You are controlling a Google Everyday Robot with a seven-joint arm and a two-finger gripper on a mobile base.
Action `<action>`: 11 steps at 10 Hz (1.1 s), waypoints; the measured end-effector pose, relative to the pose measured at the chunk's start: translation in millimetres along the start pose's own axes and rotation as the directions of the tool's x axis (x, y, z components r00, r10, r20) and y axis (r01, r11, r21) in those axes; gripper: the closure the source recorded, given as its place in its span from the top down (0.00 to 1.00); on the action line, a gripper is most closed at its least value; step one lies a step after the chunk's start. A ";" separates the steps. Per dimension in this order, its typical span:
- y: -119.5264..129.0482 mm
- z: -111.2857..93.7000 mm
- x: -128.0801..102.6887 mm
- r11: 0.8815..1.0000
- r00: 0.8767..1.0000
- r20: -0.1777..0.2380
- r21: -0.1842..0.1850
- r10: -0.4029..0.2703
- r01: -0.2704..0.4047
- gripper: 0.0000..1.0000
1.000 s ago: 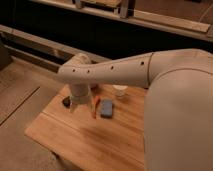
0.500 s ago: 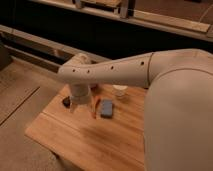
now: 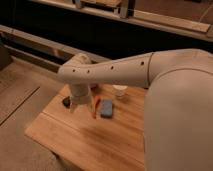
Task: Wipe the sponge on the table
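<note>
Where the light wooden surface (image 3: 100, 137) stands on a brownish floor (image 3: 20, 102) before a dark wall (image 3: 60, 30), we see the sponge (image 3: 106, 108) lying flat near its far side, just beside an orange-red stick (image 3: 95, 108). A white bowl (image 3: 120, 91) sits behind it; we cannot tell what it holds. Our hand (image 3: 79, 107) hangs left of the stick, fingers spread, grasping nothing, near a black block (image 3: 66, 102).

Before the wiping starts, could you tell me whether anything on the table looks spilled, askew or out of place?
Nothing stands out. The sponge lies flat on the table beside an orange stick; the gripper hangs open between that stick and a black block, holding nothing.
</note>
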 end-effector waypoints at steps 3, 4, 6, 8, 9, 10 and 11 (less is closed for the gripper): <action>-0.6 -0.3 0.3 1.000 1.000 -0.004 0.000 -0.004 0.004 0.65; -2.9 0.3 2.3 1.000 1.000 -0.016 0.007 -0.025 0.025 0.65; -6.6 2.2 10.8 0.996 0.995 -0.052 0.023 -0.080 0.081 0.65; -7.1 2.1 11.3 0.996 0.995 -0.055 0.024 -0.082 0.084 0.65; -7.1 2.0 11.3 0.996 0.995 -0.054 0.024 -0.082 0.084 0.65; -6.7 1.7 11.1 0.996 0.995 -0.054 0.024 -0.083 0.084 0.65; -6.5 1.4 10.3 0.996 0.995 -0.054 0.023 -0.080 0.081 0.65</action>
